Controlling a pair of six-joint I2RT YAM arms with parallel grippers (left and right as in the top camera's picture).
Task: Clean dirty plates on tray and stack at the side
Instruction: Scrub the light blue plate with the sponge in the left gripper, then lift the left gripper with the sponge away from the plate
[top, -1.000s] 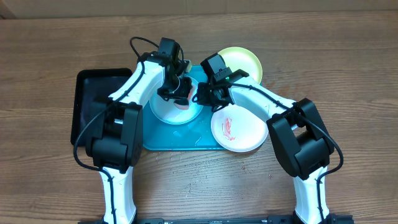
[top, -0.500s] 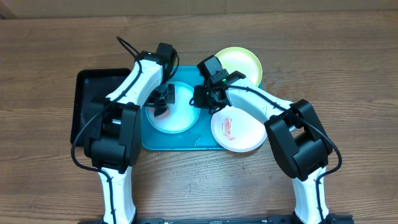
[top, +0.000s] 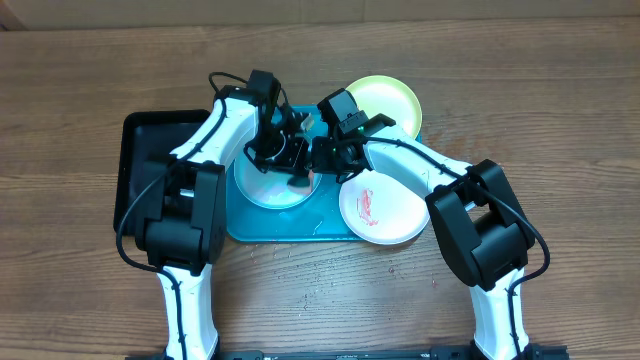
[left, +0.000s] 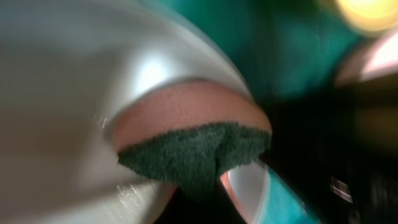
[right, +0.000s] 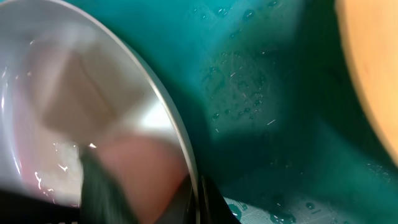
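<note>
Because the light blue plate (top: 255, 190) might slide on the wet tray (top: 300, 230), the right gripper (top: 323, 160) seems to pinch its rim steady while the left gripper (top: 292, 160), clamped on a sponge (left: 193, 149), scrubs inside.

The overhead view is bright and evenly lit from above. It is sharp across the whole table (top: 560, 110), with only soft, short shadows under the arms (top: 225, 125). The left wrist view is heavily blurred and smeared: the light blue plate (left: 74, 74) is a pale wash with a white glare patch, only the sponge (left: 193, 155) is fairly sharp, and the right side is dark. The right wrist view is brighter and sharper. Droplets glint on the tray (right: 261, 93), and the yellow-green plate (right: 373, 68) at the far right is out of focus.
</note>
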